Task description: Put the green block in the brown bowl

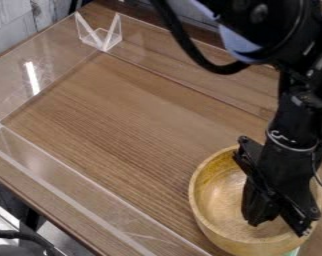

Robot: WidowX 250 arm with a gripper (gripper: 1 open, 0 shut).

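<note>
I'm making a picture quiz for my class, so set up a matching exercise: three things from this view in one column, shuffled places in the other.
1. Brown bowl
2. Tool
3. Clear angular frame

A. At the table's far left corner
B. Below the robot arm, near the lower right
C. Over the bowl's hollow

Pairs: 1-B, 2-C, 3-A
</note>
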